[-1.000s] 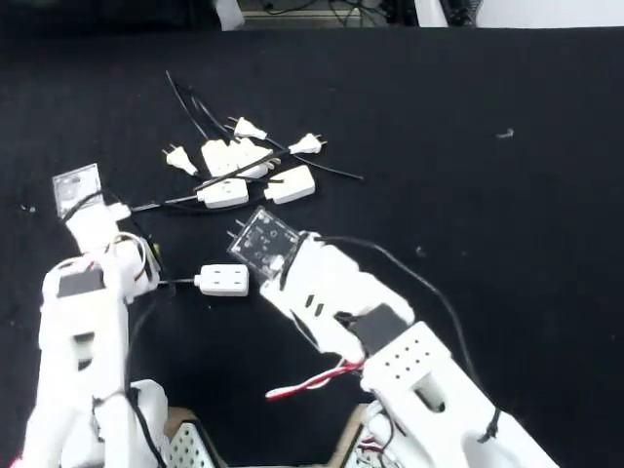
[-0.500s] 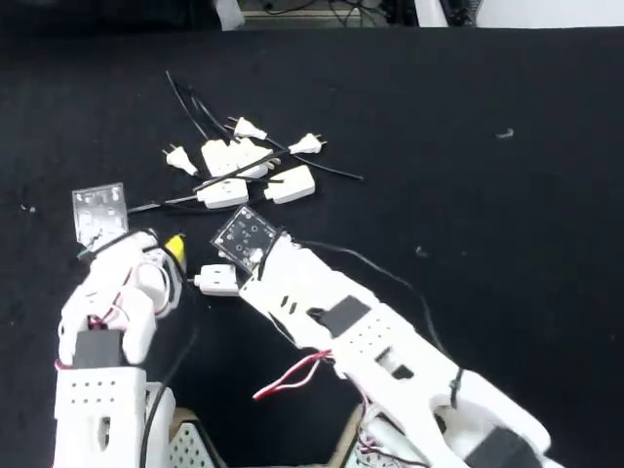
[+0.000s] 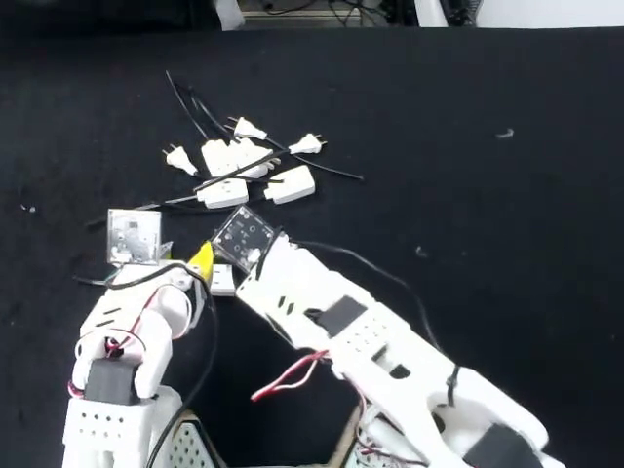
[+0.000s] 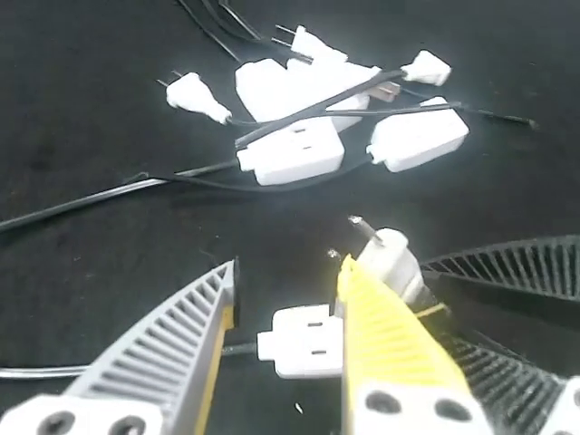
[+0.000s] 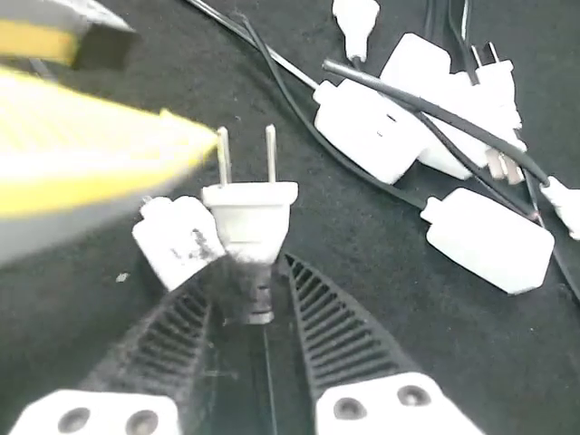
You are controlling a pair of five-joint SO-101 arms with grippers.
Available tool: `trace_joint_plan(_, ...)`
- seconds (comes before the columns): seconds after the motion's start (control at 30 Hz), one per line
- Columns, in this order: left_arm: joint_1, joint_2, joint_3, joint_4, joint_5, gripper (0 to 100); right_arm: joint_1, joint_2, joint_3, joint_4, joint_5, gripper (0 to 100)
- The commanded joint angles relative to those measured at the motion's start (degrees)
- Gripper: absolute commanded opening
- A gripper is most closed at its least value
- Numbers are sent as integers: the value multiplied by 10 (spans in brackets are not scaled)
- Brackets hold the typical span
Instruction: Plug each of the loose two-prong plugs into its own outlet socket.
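Insertion is in hand. Your right gripper (image 5: pixel 250 275) is clamping a two-prong plug (image 5: pixel 247 213), prongs forward. Your left gripper (image 4: pixel 288 272) is standing part open near the outlet socket (image 4: pixel 304 340), lower left of centre in the high view. You are needing to pin that socket, then line prongs to slots. Grippers are crowding each other; the pile of plugs and sockets (image 3: pixel 234 156) is lying well apart, upper left.

High view looks down over table (image 3: pixel 507 195); both wrist views close, low, sharing socket cluster (image 4: pixel 290 154)
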Motion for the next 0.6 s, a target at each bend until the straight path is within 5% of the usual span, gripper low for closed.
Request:
trace_joint_plan(0.0, 10, 7, -7, 0, -9, 191, -31, -63, -6, 40, -4, 10)
trace_joint_plan(0.4, 8, 30, -7, -1, -10, 191, -38, -100, -5, 68, -6, 10)
trace_joint_plan(0.57, 11, 32, -7, 0, -10, 191, -38, -100, -8, 68, -73, 10)
